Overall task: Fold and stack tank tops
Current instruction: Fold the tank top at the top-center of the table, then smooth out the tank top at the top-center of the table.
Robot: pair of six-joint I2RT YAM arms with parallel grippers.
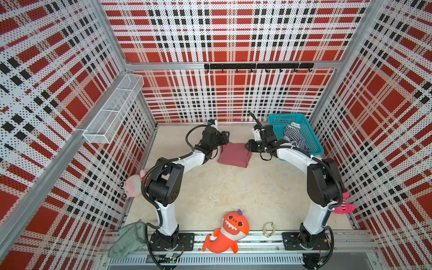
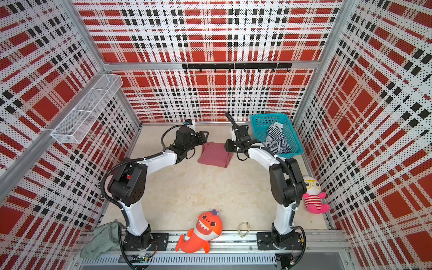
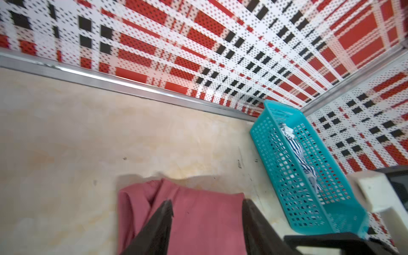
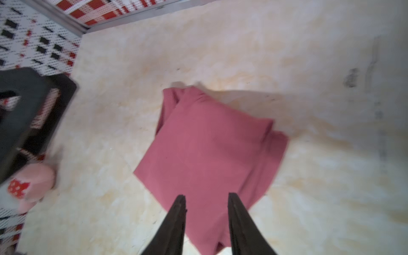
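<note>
Folded maroon tank top (image 1: 233, 155) at far centre of bench (image 1: 233, 198), flanked by left jaws and right jaws, both spread and empty. Striped tank top (image 1: 295, 135) crumpled in teal basket (image 1: 280, 121), far right. Risk: a jaw tip snagging the loose layers and undoing the fold.

Both top views up high at the near edge, staring down across the whole table (image 1: 233, 194), left wrist camera in low and close, facing the basket (image 3: 293, 187) and back wall (image 3: 176, 44), right wrist camera close, looking down, maroon top (image 4: 209, 150) in all four views
</note>
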